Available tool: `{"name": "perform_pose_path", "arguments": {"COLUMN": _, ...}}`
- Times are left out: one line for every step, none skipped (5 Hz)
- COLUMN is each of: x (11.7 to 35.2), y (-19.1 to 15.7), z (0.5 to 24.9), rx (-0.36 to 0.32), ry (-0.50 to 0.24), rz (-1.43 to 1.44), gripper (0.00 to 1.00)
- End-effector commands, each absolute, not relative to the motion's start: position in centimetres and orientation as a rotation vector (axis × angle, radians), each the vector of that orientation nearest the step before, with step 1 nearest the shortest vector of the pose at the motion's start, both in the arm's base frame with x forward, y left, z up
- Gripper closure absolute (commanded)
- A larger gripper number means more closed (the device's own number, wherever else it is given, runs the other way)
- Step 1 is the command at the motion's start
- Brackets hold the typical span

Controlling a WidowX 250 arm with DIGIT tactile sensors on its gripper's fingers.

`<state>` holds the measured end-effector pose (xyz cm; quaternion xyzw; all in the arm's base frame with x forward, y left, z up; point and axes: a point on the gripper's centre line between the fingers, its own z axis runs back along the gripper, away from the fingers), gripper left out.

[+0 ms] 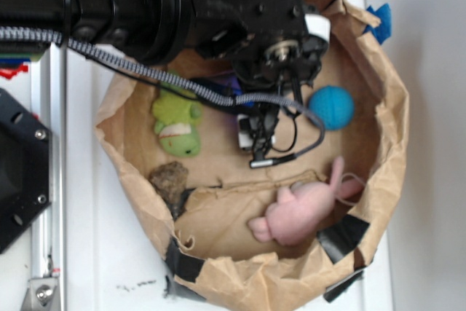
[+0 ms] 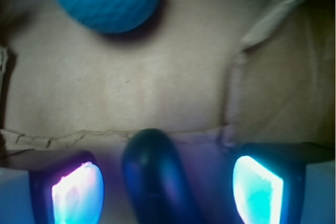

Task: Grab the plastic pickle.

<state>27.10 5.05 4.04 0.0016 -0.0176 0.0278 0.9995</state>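
Both fingers (image 2: 257,184) of the gripper (image 2: 167,187) stand spread astride the plastic pickle (image 2: 155,177), apparently ready to pinch it.

pickle (image 2: 155,179): 1; ball (image 1: 331,106): 1; plush toys (image 1: 177,123): 2; rock (image 1: 169,178): 1

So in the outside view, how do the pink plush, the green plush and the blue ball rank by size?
Largest to smallest, as they look:
1. Pink plush toy
2. Green plush toy
3. Teal-blue ball
The ball and the green plush are fairly close, so that ranking is less sure.
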Motion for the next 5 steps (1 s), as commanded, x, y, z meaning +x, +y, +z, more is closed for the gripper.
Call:
{"name": "perform_pose_path", "arguments": {"x": 21.2, "y": 4.3, "z": 5.0, "rx": 0.045, "ry": -0.173, "rz": -0.15, "gripper": 0.0}}
{"name": "perform_pose_path", "arguments": {"x": 18.5, "y": 4.4, "z": 5.2, "rx": 0.058, "ry": -0.175, "rz": -0.173, "gripper": 0.0}}
{"name": "perform_pose_path", "arguments": {"x": 17.1, "y": 4.4, "z": 4.9, "rx": 0.081, "ry": -0.151, "rz": -0.162, "gripper": 0.0}}
{"name": "perform_pose_path", "arguments": {"x": 21.8, "y": 3.3, "z": 4.0, "rx": 0.091, "ry": -0.138, "rz": -0.146, "gripper": 0.0}}
{"name": "perform_pose_path", "arguments": {"x": 22.3, "y": 3.2, "z": 4.3, "rx": 0.087, "ry": -0.144, "rz": -0.129, "gripper": 0.0}}
